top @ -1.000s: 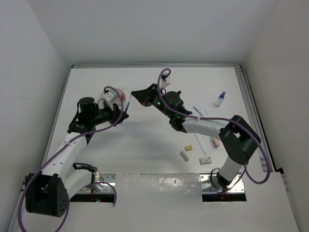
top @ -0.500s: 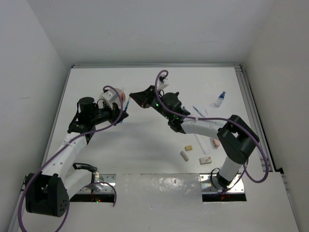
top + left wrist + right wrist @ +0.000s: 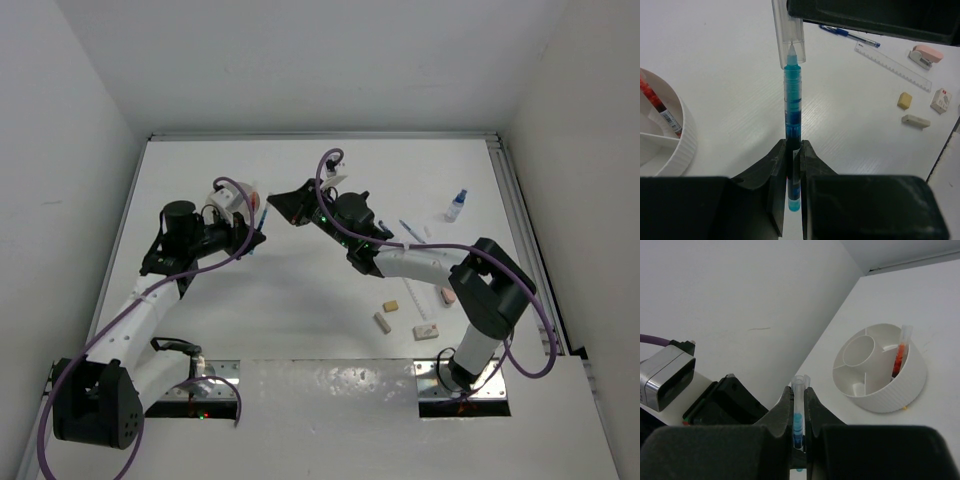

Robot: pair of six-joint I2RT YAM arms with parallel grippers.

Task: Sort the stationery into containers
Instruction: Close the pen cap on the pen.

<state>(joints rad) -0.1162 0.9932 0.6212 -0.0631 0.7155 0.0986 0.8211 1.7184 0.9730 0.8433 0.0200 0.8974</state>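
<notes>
ok so both my jaws are clamped on the same thing right now. Left jaws are clenched around the barrel of the blue pen (image 3: 792, 120), down near its back end. Right jaws are squeezed on the clear cap (image 3: 788, 35) at the other end. The pen's long axis runs dead straight from one set of jaws to the other, writing tip pointing away from my left wrist and sitting just inside the mouth of the cap. It's held up off the counter (image 3: 730, 75), just beside the white tub (image 3: 684, 142), not over it.

The tub has a red-orange pen (image 3: 655, 100) leaning in one of its outer compartments, top end poking above the rim. From my right wrist the tub (image 3: 900, 390) is past the pen and off to the right.

Everything else is on the far side of the blue pen from the tub, well apart from it: a second blue pen (image 3: 850, 35), the clear ruler (image 3: 892, 65), a pink stapler (image 3: 926, 54), a tan eraser (image 3: 905, 100) and two white ones (image 3: 916, 120) (image 3: 941, 100).

Compared to a second ago, my right arm has slid a little closer to the tub and to my left jaws. Left arm looks like it hasn't budged. Same grip on both ends.
</notes>
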